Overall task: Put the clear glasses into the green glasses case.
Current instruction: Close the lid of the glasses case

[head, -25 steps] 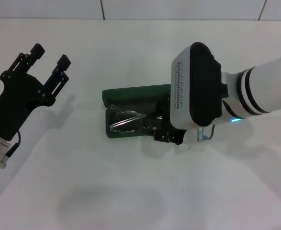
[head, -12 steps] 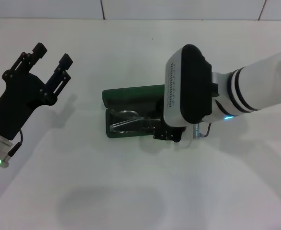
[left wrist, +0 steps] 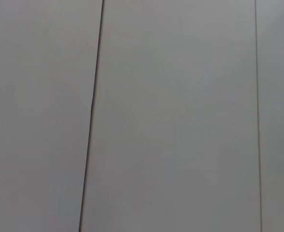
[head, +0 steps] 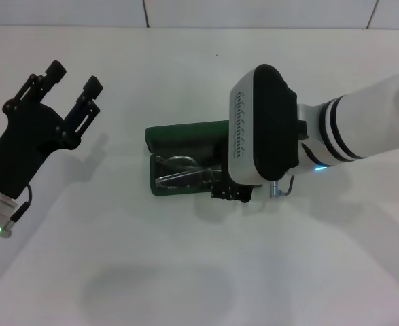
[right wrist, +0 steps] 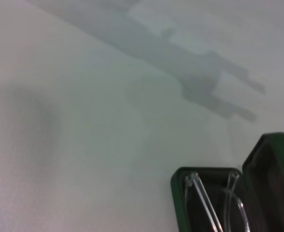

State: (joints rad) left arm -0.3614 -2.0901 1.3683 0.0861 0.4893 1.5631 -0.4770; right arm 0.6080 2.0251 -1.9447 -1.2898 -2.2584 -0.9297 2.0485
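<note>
The green glasses case (head: 183, 131) lies open in the middle of the white table, its lid standing up at the far side. The clear glasses (head: 179, 171) rest inside its dark lower half, lens toward the left end. My right gripper (head: 232, 193) hangs over the case's right end, mostly hidden under its own white wrist housing. The right wrist view shows the case (right wrist: 176, 194) with the glasses (right wrist: 203, 202) lying in it. My left gripper (head: 72, 77) is held up at the far left, open and holding nothing, well away from the case.
The white table (head: 185, 272) spreads all around the case. A tiled wall edge (head: 145, 13) runs along the back. The left wrist view shows only pale panels with dark seams (left wrist: 91, 116).
My right arm has shifted left and lower over the case's right end. The glasses have settled lower and flatter in the case. The left arm has barely moved.
</note>
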